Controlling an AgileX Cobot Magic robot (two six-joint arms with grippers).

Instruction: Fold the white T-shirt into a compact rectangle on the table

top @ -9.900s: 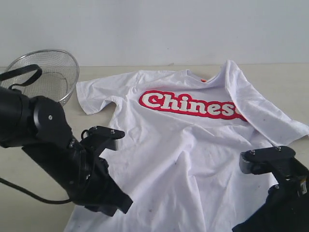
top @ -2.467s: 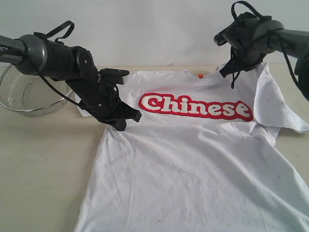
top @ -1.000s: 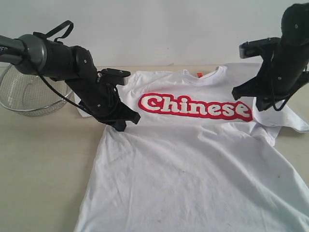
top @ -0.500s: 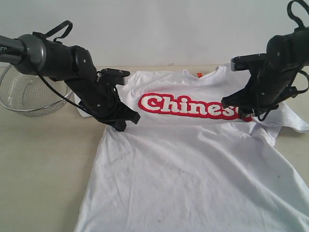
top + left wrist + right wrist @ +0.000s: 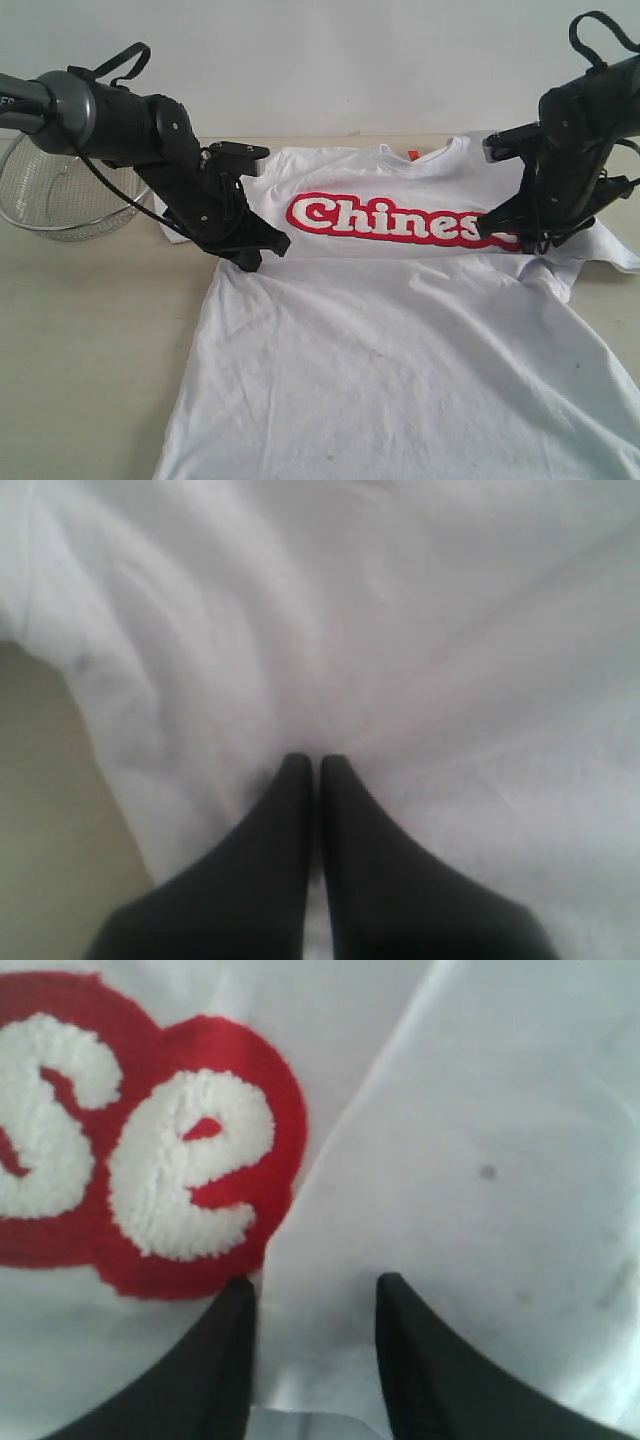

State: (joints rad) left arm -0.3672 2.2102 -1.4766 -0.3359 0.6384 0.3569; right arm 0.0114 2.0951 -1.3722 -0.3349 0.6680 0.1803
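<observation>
Pressing on the white T-shirt mid-left, left fingers are sitting clenched; right fingers are closing, straddling a fold beside the last red letter, mid-right.

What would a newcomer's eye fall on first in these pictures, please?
The white T-shirt lies spread front-up on the table, its red "Chinese" lettering bold across the chest. Two black grippers are down on it: the left gripper shut near one sleeve, the right gripper closing at the lettering's end. A wire-mesh basket sits far left.
</observation>
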